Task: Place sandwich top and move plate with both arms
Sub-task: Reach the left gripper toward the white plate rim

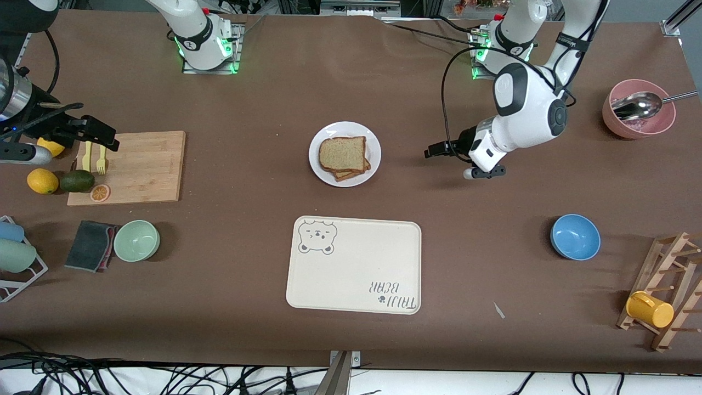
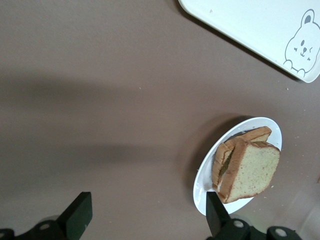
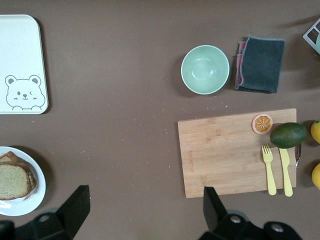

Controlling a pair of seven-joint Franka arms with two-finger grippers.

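A brown tabletop (image 1: 247,263) is seen covered by a matte sheet, lightly dusted with crumbs. Near its middle a white plate (image 1: 371,144) is set, and on it the sandwich top (image 1: 343,153) is laid as the uppermost slice of a small stack of bread, its bare face up. Nearer the front camera's edge, a cream tray (image 1: 354,264) printed with a bear is laid flat, apart from the plate.

The left tool (image 1: 433,152) is held above bare tabletop beside the plate, toward the left arm's end, with its fingers (image 2: 77,216) spread wide and nothing between them. The right tool (image 1: 104,136) is held over the cutting board (image 1: 142,167) at the right arm's end, its fingers (image 3: 75,205) likewise spread wide and empty.

On the board a yellow fork (image 1: 101,163), a yellow knife (image 1: 87,156) and an orange slice (image 1: 100,192) are laid; an avocado (image 1: 77,180) and a lemon (image 1: 42,181) are set at its edge. A pale green bowl (image 1: 136,240) and a folded grey cloth (image 1: 90,245) are placed between the board and the front edge.

Toward the left arm's end, a pink bowl (image 1: 614,118) holding a metal ladle (image 1: 636,106), a blue bowl (image 1: 575,236) and a wooden rack (image 1: 666,285) carrying a yellow mug (image 1: 650,309) are found. Cables are seen below the front edge.
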